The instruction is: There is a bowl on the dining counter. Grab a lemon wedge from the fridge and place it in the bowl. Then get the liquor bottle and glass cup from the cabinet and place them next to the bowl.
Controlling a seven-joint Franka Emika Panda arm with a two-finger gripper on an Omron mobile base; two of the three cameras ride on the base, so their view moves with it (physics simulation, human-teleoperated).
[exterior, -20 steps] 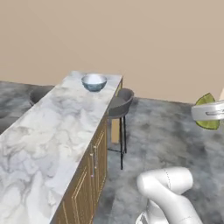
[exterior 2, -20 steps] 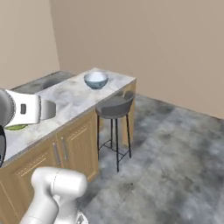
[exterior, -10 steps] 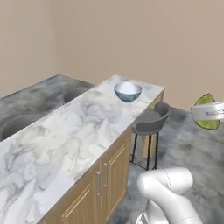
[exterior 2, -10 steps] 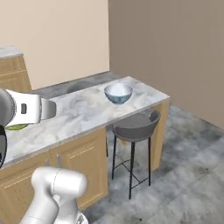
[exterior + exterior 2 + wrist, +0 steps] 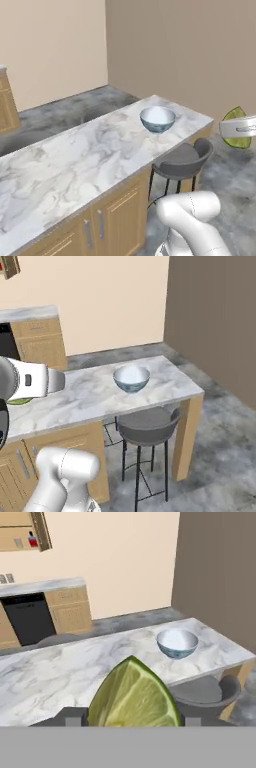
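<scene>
- The tool (image 5: 239, 131) sits at the right edge of the left base view, clamped on the lemon wedge (image 5: 134, 696), whose yellow-green peel shows above and below the white hand
- In the hand view the wedge looms at the bottom centre, cut face toward the camera, point up
- The bowl (image 5: 131, 378) stands on the counter (image 5: 85, 398) near its end, right of centre in the right base view; blue-grey outside, pale inside
- In the left base view the bowl (image 5: 157, 119) is upper right of centre, left of the tool and apart from it
- A dark stool (image 5: 146, 427) is tucked under the counter end, just below the bowl
- Upper left of the hand view: the open wall cabinet (image 5: 21, 532), something small and red on its shelf; I cannot tell what it is
- A black dishwasher (image 5: 30, 617) sits below the far worktop
</scene>
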